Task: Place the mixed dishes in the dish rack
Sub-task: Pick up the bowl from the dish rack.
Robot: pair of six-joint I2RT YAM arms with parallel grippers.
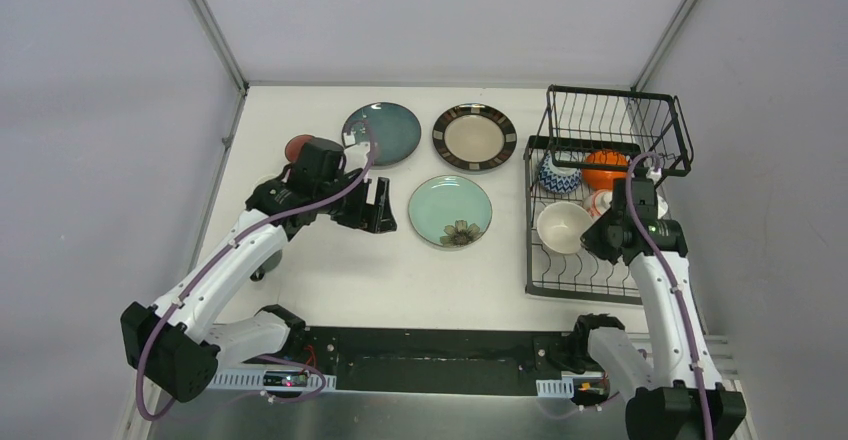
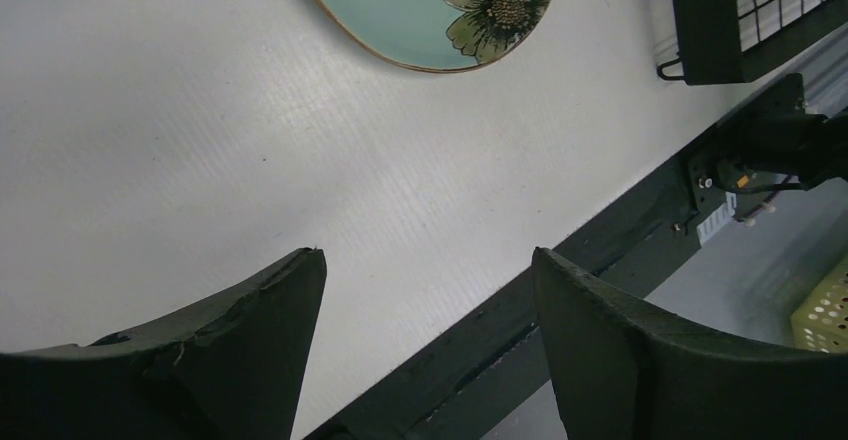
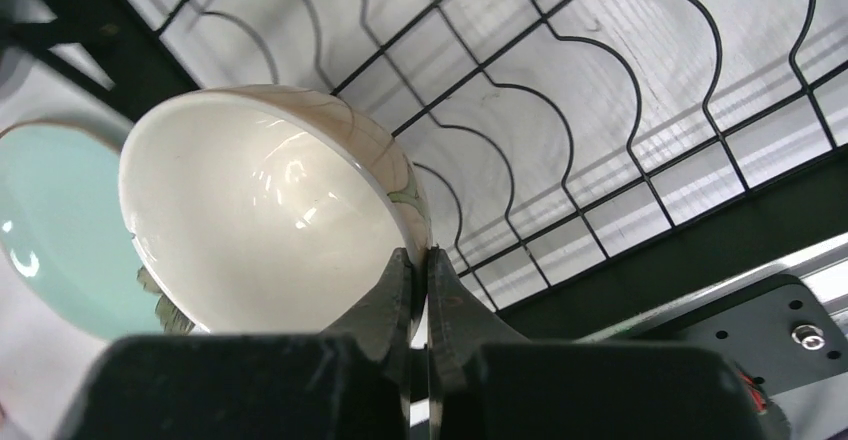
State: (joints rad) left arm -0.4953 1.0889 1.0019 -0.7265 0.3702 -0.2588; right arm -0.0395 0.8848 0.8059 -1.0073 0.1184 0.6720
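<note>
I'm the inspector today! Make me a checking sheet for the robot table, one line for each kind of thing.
Surface: white table, plain and flat.
Job's things: teal plate, beige plate and mint flower plate lie on the table; blue-patterned bowl and orange bowl sit in the dish rack; white bowl held over its lower tray; red dish partly hidden behind the left arm.
Clutter: nothing seen.
Grippers: left gripper open above bare table; right gripper shut on the white bowl's rim.
Cables: purple cable along each arm.
Surroundings: grey walls, metal frame posts.
</note>
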